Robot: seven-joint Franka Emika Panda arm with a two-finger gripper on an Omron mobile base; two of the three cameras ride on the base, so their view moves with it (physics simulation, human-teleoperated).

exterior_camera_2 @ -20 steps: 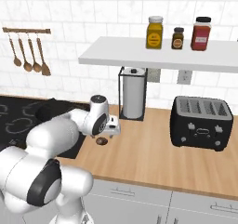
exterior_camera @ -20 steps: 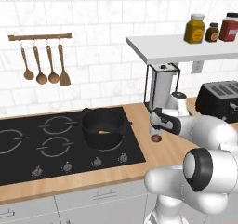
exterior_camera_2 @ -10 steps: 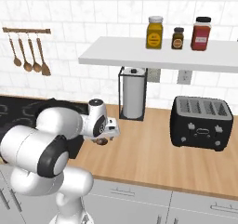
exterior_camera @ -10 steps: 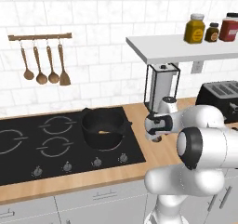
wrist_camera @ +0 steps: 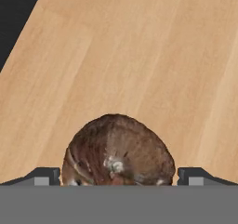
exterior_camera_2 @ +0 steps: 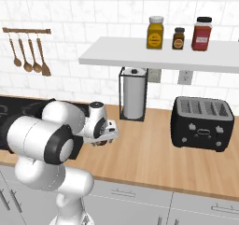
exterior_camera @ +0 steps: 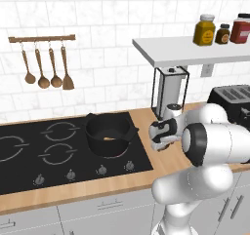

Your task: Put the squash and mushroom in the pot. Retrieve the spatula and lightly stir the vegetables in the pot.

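Note:
A brown mushroom (wrist_camera: 118,148) lies on the wooden counter just right of the cooktop. My gripper (wrist_camera: 118,179) hangs low over it, open, with one fingertip (wrist_camera: 46,175) on each side of the cap. From the right base view the hand (exterior_camera_2: 105,136) sits right above the mushroom (exterior_camera_2: 98,144). The black pot (exterior_camera: 108,134) stands on the cooktop's right burner, left of the hand (exterior_camera: 158,140), with an orange piece, the squash (exterior_camera: 110,138), inside. The spatula hangs on the wall rail.
Wooden spoons and a wooden spatula (exterior_camera: 67,68) hang from a wall rail at the left. A paper towel holder (exterior_camera_2: 134,98) and a black toaster (exterior_camera_2: 201,123) stand on the counter to the right. A shelf with jars (exterior_camera_2: 156,32) runs overhead.
The hand has dropped lower and slightly left, closer over the mushroom. The jaws have stayed open. The pot has not moved.

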